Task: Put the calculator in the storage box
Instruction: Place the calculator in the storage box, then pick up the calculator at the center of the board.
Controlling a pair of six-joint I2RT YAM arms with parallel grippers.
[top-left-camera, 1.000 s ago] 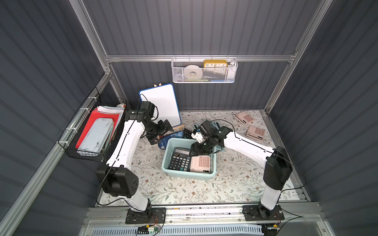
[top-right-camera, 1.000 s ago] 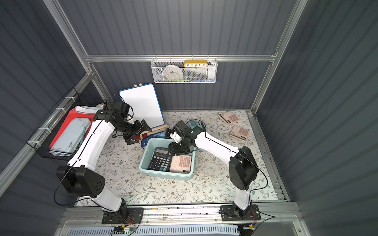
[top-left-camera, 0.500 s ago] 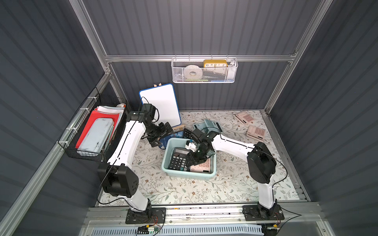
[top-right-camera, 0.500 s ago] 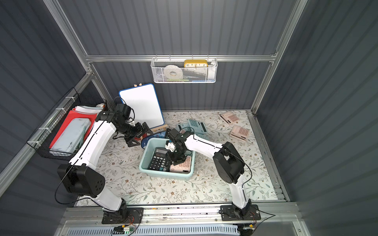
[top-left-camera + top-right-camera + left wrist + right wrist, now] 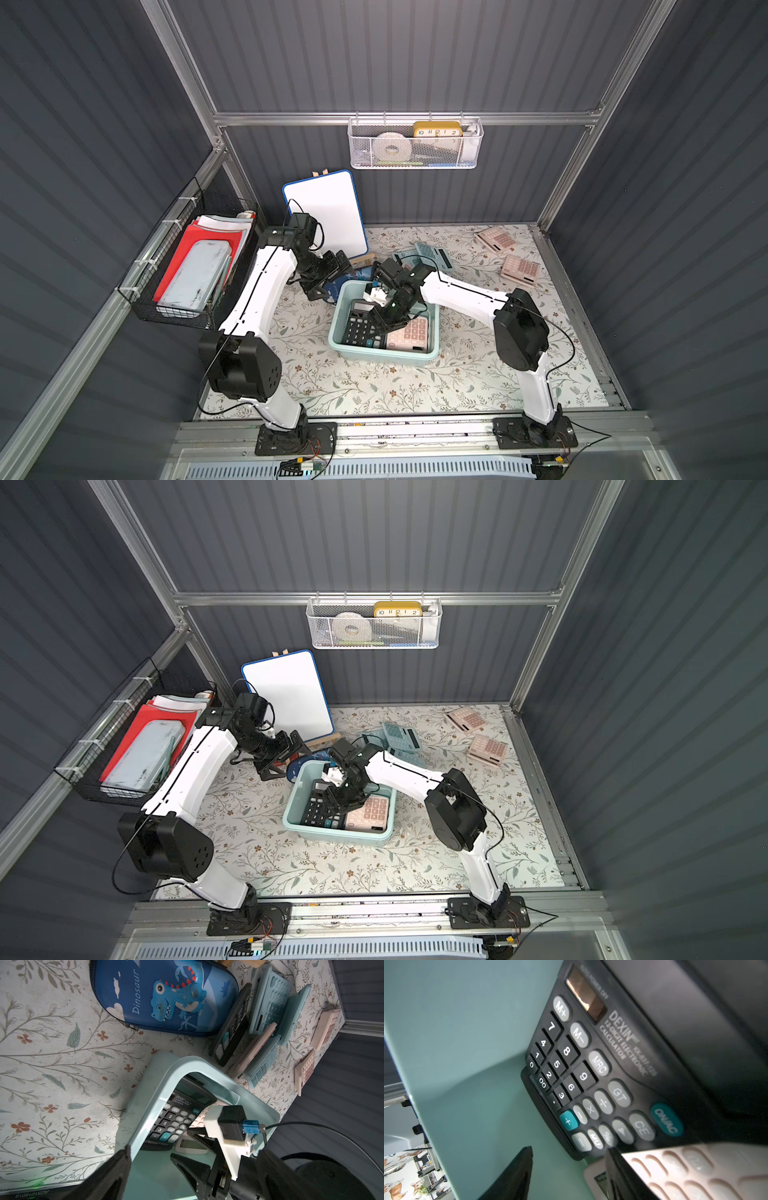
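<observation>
The mint-teal storage box (image 5: 382,356) (image 5: 332,834) sits mid-mat. A black calculator (image 5: 358,330) (image 5: 591,1059) and a pink calculator (image 5: 412,336) (image 5: 685,1169) lie side by side in it. My right gripper (image 5: 388,322) (image 5: 570,1150) is down inside the box, open, with the box floor and an end of the black calculator showing between its fingers. One finger (image 5: 618,1169) lies over the pink calculator near its display end. My left gripper (image 5: 330,277) (image 5: 282,756) stands wide open and empty at the box's back-left corner, both fingers above the rim.
A blue dinosaur pencil case (image 5: 166,995) lies behind the box under the left gripper. Teal calculators (image 5: 432,255) and pink ones (image 5: 494,239) (image 5: 521,270) lie on the back of the mat. A whiteboard (image 5: 326,216) leans on the back wall. A black wire basket (image 5: 187,270) hangs left, a white mesh basket (image 5: 415,145) on the wall.
My right gripper has come from the box's back rim down into the box, over the two calculators, its opening unchanged. The left gripper has barely moved.
</observation>
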